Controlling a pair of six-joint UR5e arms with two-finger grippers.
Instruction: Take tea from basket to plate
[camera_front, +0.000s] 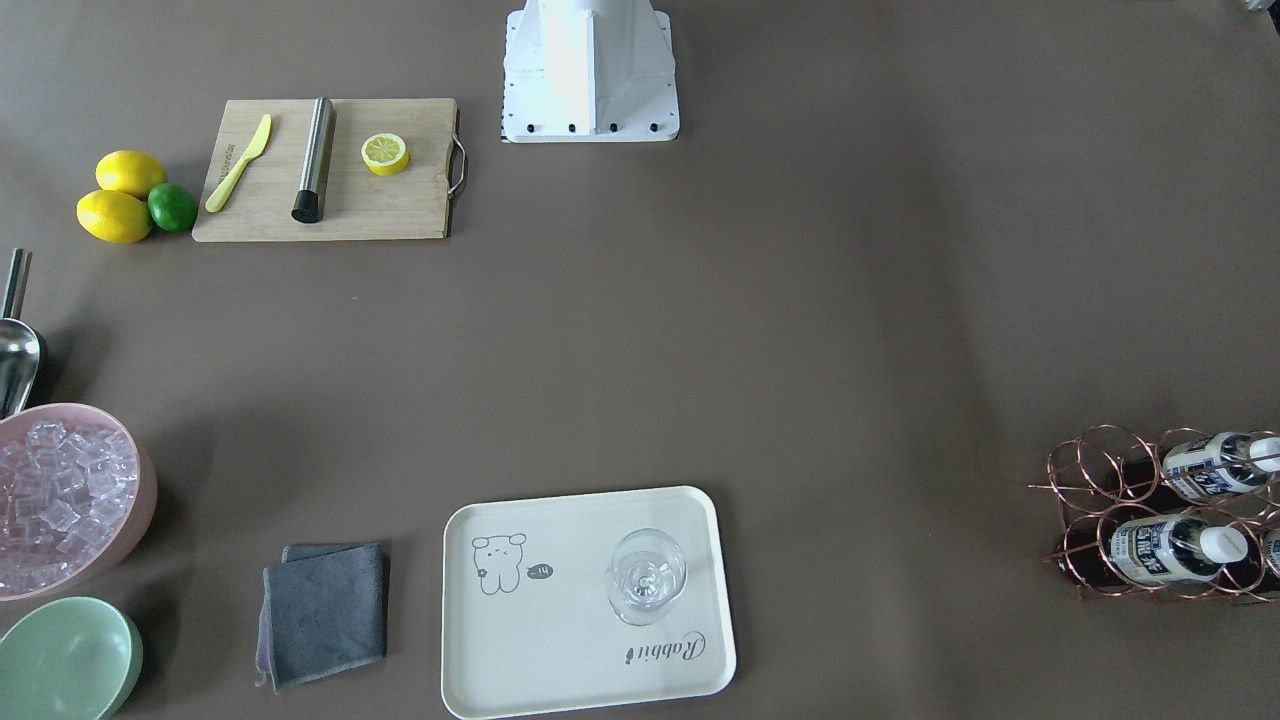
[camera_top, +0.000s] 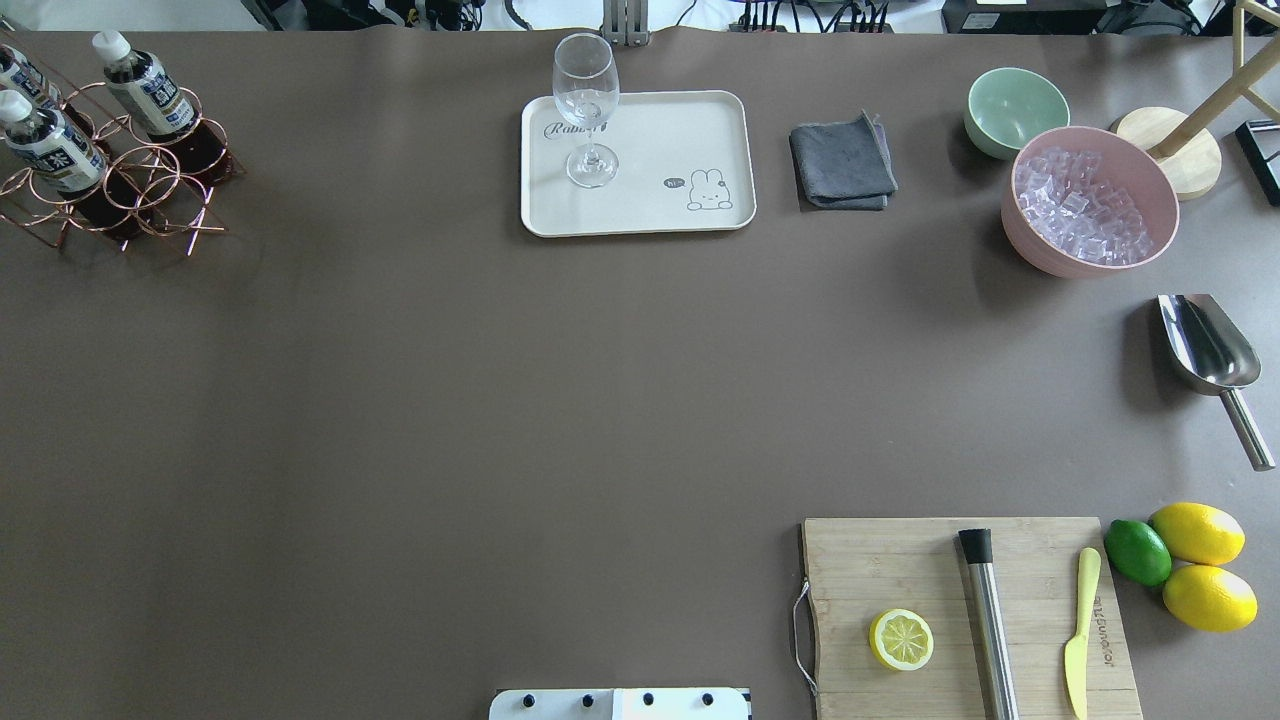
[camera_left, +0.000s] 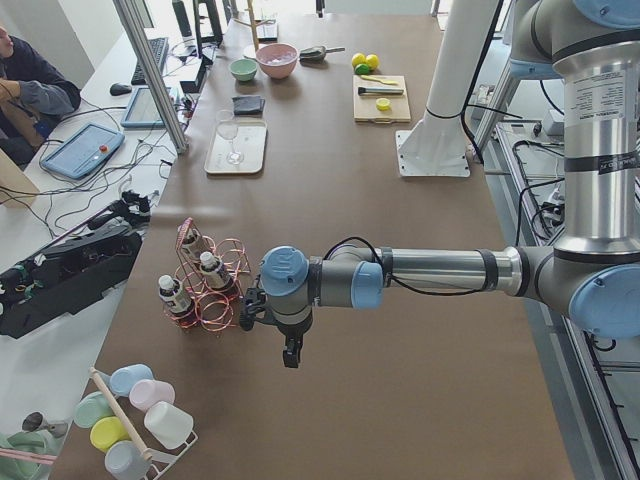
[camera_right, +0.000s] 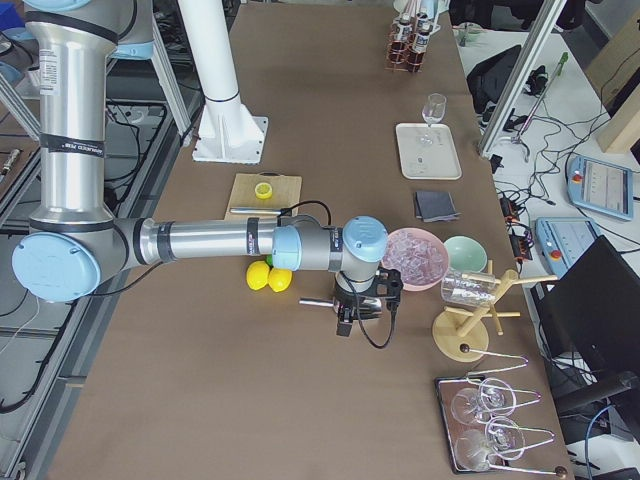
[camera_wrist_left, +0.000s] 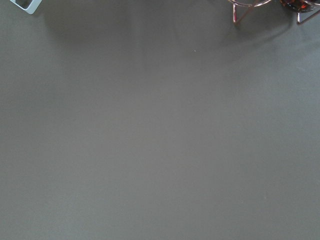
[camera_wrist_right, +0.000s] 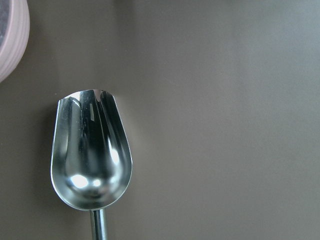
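A: Reaching with which arm?
B: The left arm (camera_left: 440, 270); the tea (camera_top: 150, 95) stands cap-up in the basket (camera_top: 128, 190), just ahead of its jaws. The plate (camera_top: 650, 130) is well apart.
A: Jaws apart?
B: Cannot tell, either arm.

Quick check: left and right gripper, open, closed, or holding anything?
Left gripper: cannot be told; only the side view shows it, near the basket.
Right gripper: cannot be told; side view only, above the scoop.
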